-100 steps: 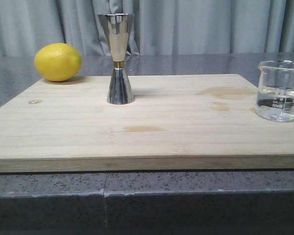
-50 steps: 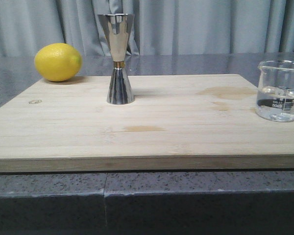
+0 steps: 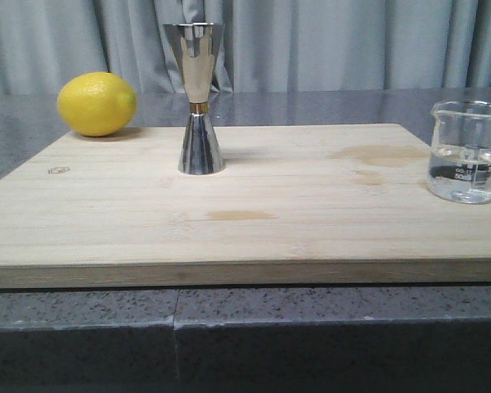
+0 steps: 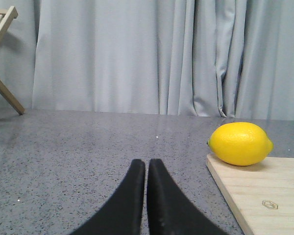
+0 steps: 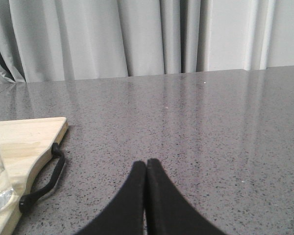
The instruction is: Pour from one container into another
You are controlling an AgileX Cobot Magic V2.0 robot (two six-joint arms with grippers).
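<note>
Grey counter (image 3: pixel 327 106): beaker (image 3: pixel 466 151), jigger (image 3: pixel 198 98) well apart.

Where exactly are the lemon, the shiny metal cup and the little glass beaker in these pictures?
lemon (image 3: pixel 96 103): front view, middle of its yellow rind.
metal jigger (image 3: pixel 200 146): front view, on its lower cone, below the gold band.
glass beaker (image 3: pixel 466 155): front view, on its clear wall near the printed marks.

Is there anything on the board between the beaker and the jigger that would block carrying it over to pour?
Nothing visible does. In the front view, bare cutting board lies between the beaker and the jigger, with only faint stains. The lemon sits beyond the jigger, outside that path.
</note>
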